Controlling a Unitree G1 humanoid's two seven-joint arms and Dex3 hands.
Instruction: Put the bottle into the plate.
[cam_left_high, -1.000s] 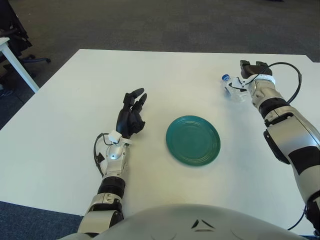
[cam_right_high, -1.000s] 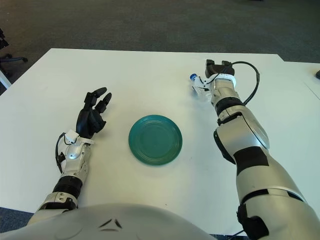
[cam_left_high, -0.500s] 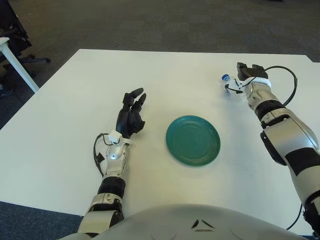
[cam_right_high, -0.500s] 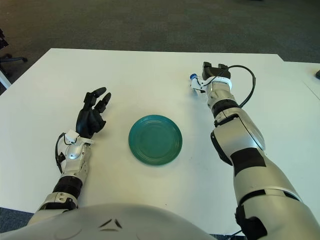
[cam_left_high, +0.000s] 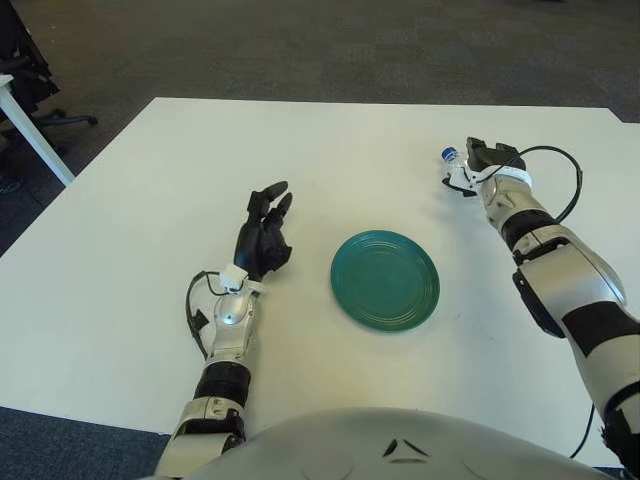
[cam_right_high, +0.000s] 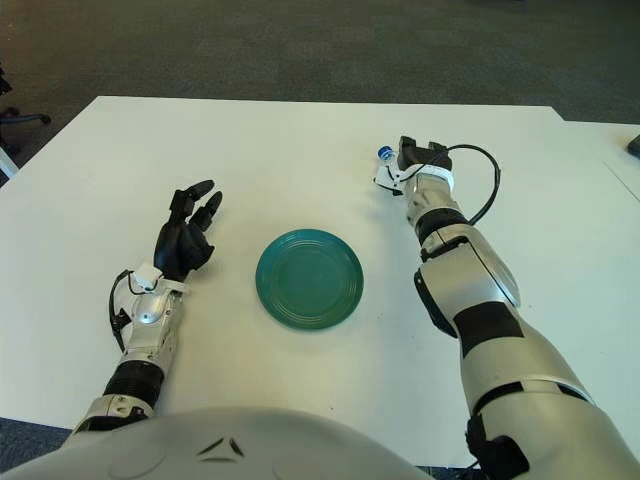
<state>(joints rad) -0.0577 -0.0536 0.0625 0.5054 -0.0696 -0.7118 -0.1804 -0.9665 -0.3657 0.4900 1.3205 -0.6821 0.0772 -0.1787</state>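
Your right hand (cam_left_high: 487, 160) is far out on the table (cam_left_high: 130, 230), fingers spread open beside the bottle (cam_left_high: 455, 168), which is mostly hidden behind the hand (only its blue cap and a bit of clear body peek out on the left). The bottle has not left the tabletop. Your left hand (cam_left_high: 263, 228) shows to the left of the plate (cam_left_high: 385, 280), fingers spread and holding nothing. The green plate sits bare near the middle, well apart from the bottle. So the grasp, the carry and the set-down are all ahead: grasp the bottle, bring it in toward you and leftward, over the plate's rim, then release.
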